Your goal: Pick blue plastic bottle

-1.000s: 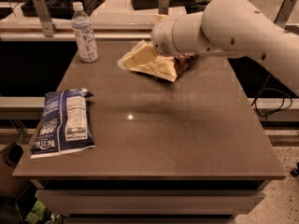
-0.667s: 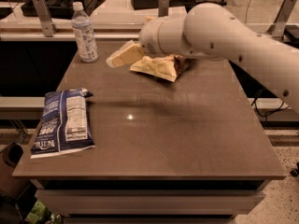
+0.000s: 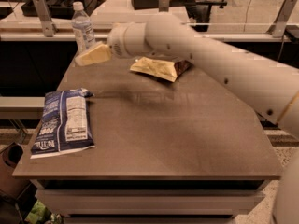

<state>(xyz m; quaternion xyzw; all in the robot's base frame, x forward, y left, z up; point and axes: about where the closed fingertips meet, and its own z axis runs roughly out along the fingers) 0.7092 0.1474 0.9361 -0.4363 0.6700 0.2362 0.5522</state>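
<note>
The blue plastic bottle (image 3: 82, 28) stands upright at the far left corner of the table, clear with a white cap and a pale label. My gripper (image 3: 92, 54) is at the end of the white arm (image 3: 196, 50) that reaches in from the right. It hovers just right of and in front of the bottle's lower part, very close to it. Nothing shows in the gripper.
A flat blue-and-white snack bag (image 3: 63, 122) lies near the front left of the brown table (image 3: 177, 134). A yellow and brown snack bag (image 3: 158, 68) lies at the back middle, under the arm. Desks and a rail stand behind the table.
The arm has swung left across the back of the table. The gripper has moved from over the yellow bag to right beside the bottle. The bottle and bags have not moved.
</note>
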